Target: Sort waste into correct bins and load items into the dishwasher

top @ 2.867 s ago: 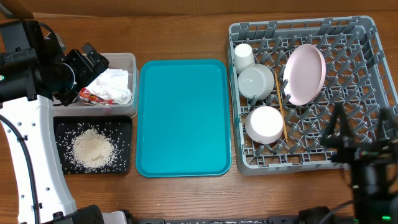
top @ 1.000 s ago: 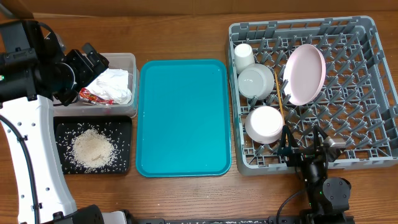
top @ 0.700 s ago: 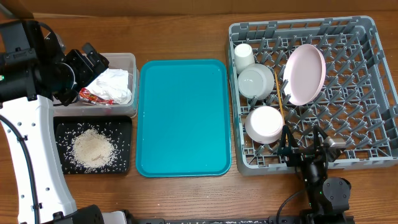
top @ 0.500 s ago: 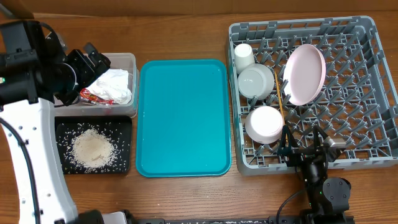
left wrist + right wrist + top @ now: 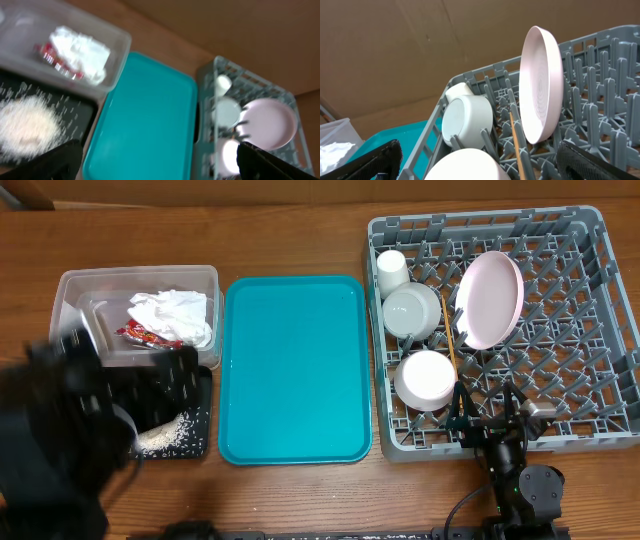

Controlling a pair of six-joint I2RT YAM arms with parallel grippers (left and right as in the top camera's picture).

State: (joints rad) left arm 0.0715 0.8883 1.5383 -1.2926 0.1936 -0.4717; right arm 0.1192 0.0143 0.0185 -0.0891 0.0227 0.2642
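Observation:
The clear tub (image 5: pixel 68 286) holds the crumpled white napkin (image 5: pixel 176 315) and the red wrapper (image 5: pixel 139 335); both also show in the left wrist view, the napkin (image 5: pixel 82 49) above the wrapper (image 5: pixel 56 62). The black tray (image 5: pixel 199 442) holds rice grains (image 5: pixel 165 435) and is partly hidden by my blurred left arm. My left gripper (image 5: pixel 130 375) hovers over it, open and empty (image 5: pixel 160 165). The grey rack (image 5: pixel 580 330) holds the pink plate (image 5: pixel 490 300), two bowls (image 5: pixel 412 310) (image 5: pixel 425 380), the cup (image 5: pixel 391 272) and chopsticks (image 5: pixel 451 360). My right gripper (image 5: pixel 487 420) is open and empty (image 5: pixel 485 165) at the rack's front edge.
The teal serving tray (image 5: pixel 295 370) lies bare between the bins and the rack. The wooden table edge runs along the front. In the right wrist view the plate (image 5: pixel 542 85) stands on edge beside a chopstick (image 5: pixel 516 145) and a bowl (image 5: pixel 467 117).
My left arm has swung from beside the clear tub down to the front left, over the black tray, and is blurred. The tub is now uncovered. The right arm has moved down.

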